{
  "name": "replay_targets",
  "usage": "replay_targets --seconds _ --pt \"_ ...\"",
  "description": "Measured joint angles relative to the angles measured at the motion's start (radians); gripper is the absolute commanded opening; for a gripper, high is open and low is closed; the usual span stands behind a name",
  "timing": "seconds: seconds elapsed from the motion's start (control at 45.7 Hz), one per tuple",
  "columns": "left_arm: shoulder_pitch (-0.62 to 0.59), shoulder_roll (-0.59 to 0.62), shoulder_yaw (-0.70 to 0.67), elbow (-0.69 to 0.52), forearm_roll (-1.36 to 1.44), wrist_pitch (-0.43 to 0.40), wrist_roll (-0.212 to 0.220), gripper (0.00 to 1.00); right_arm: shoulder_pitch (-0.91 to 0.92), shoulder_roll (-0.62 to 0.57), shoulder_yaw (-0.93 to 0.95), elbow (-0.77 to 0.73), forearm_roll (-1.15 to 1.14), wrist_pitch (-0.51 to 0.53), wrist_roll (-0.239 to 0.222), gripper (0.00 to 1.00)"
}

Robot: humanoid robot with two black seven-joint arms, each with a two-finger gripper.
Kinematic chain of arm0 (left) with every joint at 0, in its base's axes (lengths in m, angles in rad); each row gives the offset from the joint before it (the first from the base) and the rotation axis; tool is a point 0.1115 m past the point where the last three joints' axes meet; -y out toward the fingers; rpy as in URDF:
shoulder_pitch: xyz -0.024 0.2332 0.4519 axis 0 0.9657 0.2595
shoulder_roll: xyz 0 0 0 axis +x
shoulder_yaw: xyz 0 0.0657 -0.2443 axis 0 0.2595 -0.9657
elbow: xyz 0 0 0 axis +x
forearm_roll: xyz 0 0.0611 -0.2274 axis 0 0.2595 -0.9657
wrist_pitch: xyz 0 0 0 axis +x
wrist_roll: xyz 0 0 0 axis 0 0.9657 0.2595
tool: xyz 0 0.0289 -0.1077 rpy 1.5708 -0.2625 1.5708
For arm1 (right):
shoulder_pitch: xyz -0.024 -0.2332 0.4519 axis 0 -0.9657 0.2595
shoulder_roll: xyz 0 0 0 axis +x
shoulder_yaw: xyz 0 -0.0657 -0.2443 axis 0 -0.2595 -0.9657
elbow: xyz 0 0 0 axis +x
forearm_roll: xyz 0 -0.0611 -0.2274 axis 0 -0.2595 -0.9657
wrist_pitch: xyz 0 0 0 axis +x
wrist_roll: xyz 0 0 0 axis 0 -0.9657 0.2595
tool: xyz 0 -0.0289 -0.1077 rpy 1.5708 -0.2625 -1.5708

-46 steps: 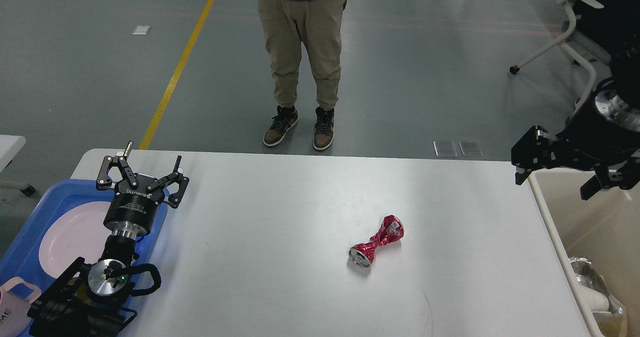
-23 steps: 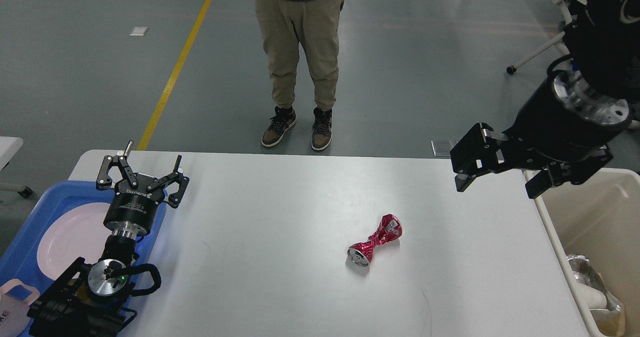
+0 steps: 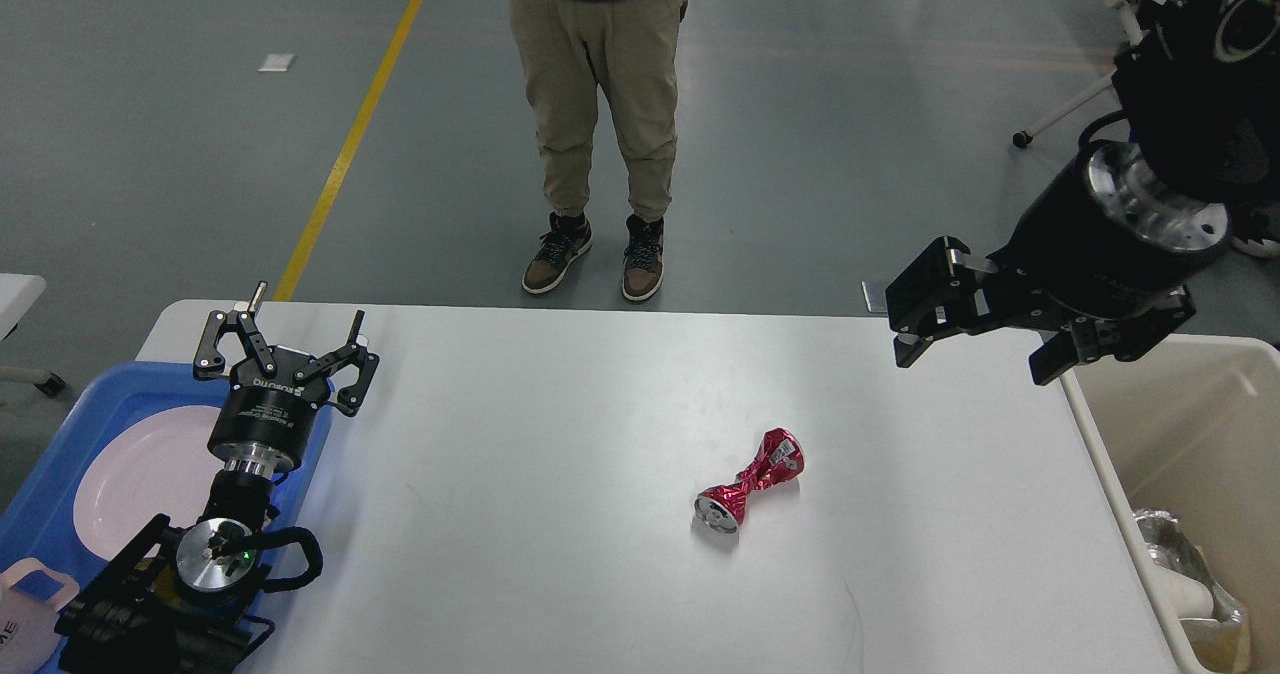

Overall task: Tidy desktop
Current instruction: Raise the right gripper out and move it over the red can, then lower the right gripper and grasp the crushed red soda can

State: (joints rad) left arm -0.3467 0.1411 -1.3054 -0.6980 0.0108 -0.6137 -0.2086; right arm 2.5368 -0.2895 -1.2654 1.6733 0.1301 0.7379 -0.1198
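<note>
Head view: a crushed red can (image 3: 751,482) lies alone near the middle of the white table (image 3: 560,554). At nine o'clock the left tool (image 3: 285,339), fingers apart, hovers over a blue tray (image 3: 90,404) holding a pink plate (image 3: 130,484). At two o'clock the right tool (image 3: 975,344), fingers apart and empty, hangs beside a beige bin (image 3: 1190,424). A person (image 3: 597,104) stands at twelve o'clock.
</note>
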Motion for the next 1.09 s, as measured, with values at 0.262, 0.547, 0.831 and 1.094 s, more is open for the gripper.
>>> replay_targets --seconds 0.262,0.547,0.831,1.094 --pt "0.000 0.000 0.000 0.000 0.000 0.000 0.000 0.96 -0.359 0.027 0.114 -0.168 0.002 -0.260 -0.001 1.00" --pt "0.000 0.000 0.000 0.000 0.000 0.000 0.000 0.96 -0.882 0.107 0.329 -0.573 0.002 -0.298 -0.003 1.00" --pt "0.000 0.000 0.000 0.001 0.000 0.000 0.000 0.96 -1.172 0.240 0.399 -0.880 -0.002 -0.316 -0.002 1.00" --pt "0.000 0.000 0.000 0.001 0.000 0.000 0.000 0.96 -1.357 0.347 0.452 -1.111 -0.006 -0.361 -0.001 1.00"
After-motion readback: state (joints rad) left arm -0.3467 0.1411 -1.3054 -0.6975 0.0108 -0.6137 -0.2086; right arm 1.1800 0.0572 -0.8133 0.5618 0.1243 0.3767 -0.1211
